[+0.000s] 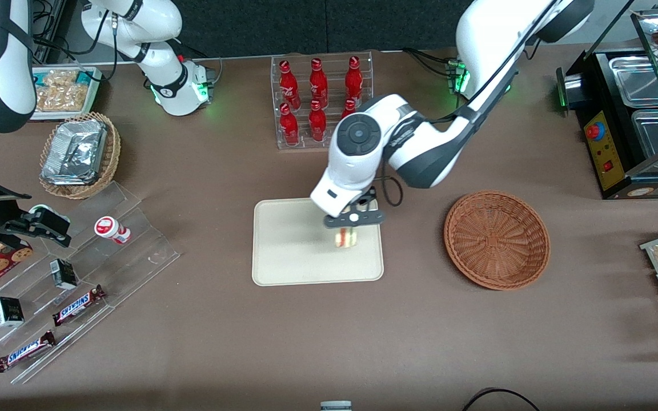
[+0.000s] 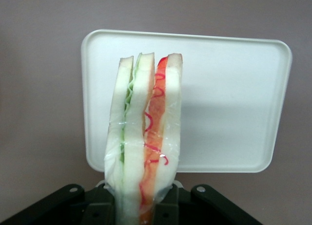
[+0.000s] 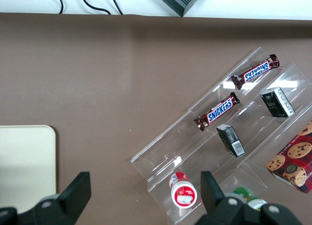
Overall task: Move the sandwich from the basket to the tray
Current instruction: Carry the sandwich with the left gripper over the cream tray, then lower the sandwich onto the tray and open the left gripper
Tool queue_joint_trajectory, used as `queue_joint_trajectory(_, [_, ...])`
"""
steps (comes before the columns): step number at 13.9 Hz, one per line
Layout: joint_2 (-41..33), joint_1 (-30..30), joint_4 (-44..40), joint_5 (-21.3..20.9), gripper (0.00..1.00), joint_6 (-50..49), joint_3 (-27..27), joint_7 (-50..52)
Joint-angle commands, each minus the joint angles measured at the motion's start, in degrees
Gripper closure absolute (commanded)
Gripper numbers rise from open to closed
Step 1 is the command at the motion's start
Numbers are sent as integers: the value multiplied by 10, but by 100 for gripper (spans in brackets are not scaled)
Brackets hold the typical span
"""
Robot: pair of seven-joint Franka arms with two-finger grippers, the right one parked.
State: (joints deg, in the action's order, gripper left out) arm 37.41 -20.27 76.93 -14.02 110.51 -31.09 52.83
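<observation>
- Now the gripper (image 1: 347,228) hangs over the tray (image 1: 289,251), clamped on the sandwich (image 1: 346,237), which stands upright between its fingers.
- From the wrist, the sandwich (image 2: 144,137) shows pale bread with green and red filling along its cut edge, wrapped in clear film, above the cream tray (image 2: 229,103).
- Beside the tray, toward the working arm's end of the worktop (image 1: 363,342), sits the reddish-brown basket (image 1: 497,240), with nothing in it.
</observation>
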Motion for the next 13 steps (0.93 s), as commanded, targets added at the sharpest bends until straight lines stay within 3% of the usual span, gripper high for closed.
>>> queue_joint_trajectory(1, [83, -37, -93, -35, 79, -8, 3, -22])
queue_joint_trajectory(10, [174, -57, -113, -70, 80, 57, 9, 51])
queue_joint_trajectory(13, [197, -68, -113, -109, 80, 75, 9, 82])
